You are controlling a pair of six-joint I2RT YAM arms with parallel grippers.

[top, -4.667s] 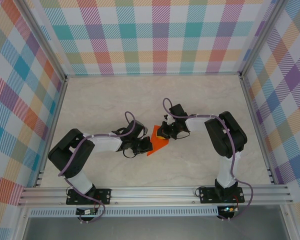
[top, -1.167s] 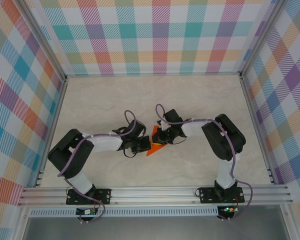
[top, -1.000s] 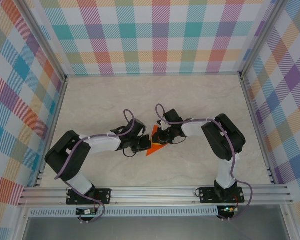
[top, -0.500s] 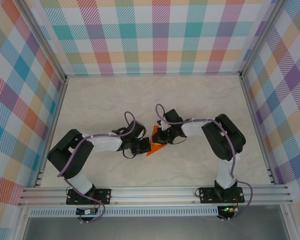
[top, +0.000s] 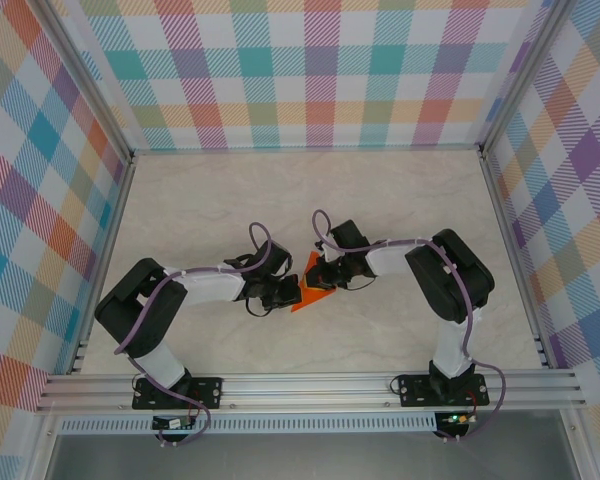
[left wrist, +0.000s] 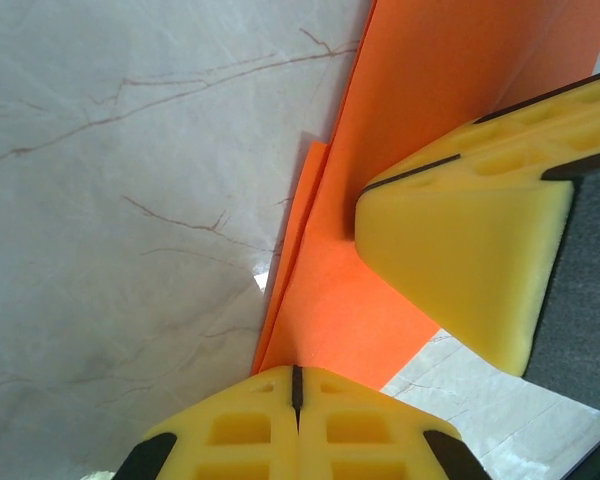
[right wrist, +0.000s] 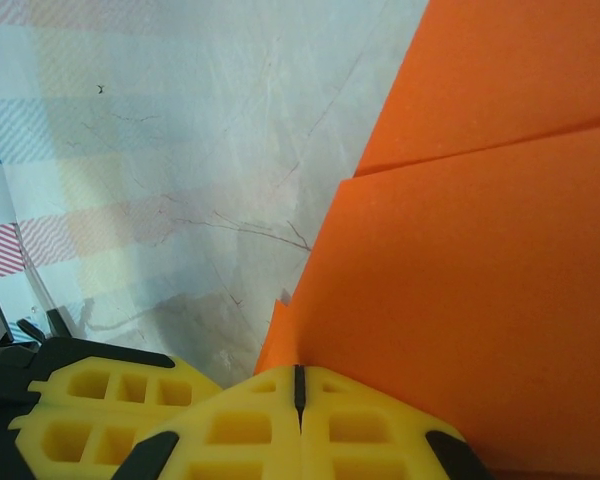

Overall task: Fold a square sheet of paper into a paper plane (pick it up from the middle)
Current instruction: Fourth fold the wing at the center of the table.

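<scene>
From the top camera we see a folded piece of thin bright orange paper (top: 309, 292) lying on the pale marble-patterned table (top: 230, 200), roughly at its middle. It shows as a small pointed shape between our two arms. Our left gripper (top: 291, 293) meets it from the left and our right gripper (top: 320, 280) from the upper right, both touching it. From up here we cannot tell how the fingers stand. Pastel plaid walls (top: 320, 70) enclose the table on three sides, and a silver aluminium rail (top: 310, 385) runs along the near edge.

In the left wrist view, our left gripper (left wrist: 295, 375) has its yellow foam fingers (left wrist: 230, 430) pressed together, the gap between them only a thin dark line. The narrow end of the orange paper (left wrist: 430, 110) runs straight into that line, so the paper is pinched there. The paper lies in at least two layers, one edge offset just beside the other. A yellow pad (left wrist: 460, 250) of the right gripper sits on the paper just beyond. Bare table (left wrist: 130, 200) lies to the left.

In the right wrist view, our right gripper (right wrist: 298, 385) likewise has its fingers (right wrist: 380, 440) closed tight on an edge of the paper (right wrist: 480, 280). The paper spreads across the right side with a straight fold edge crossing it. Another yellow finger (right wrist: 90, 410), seemingly the left gripper's, sits just beside at lower left. The table (right wrist: 210, 120) shows at upper left.
</scene>
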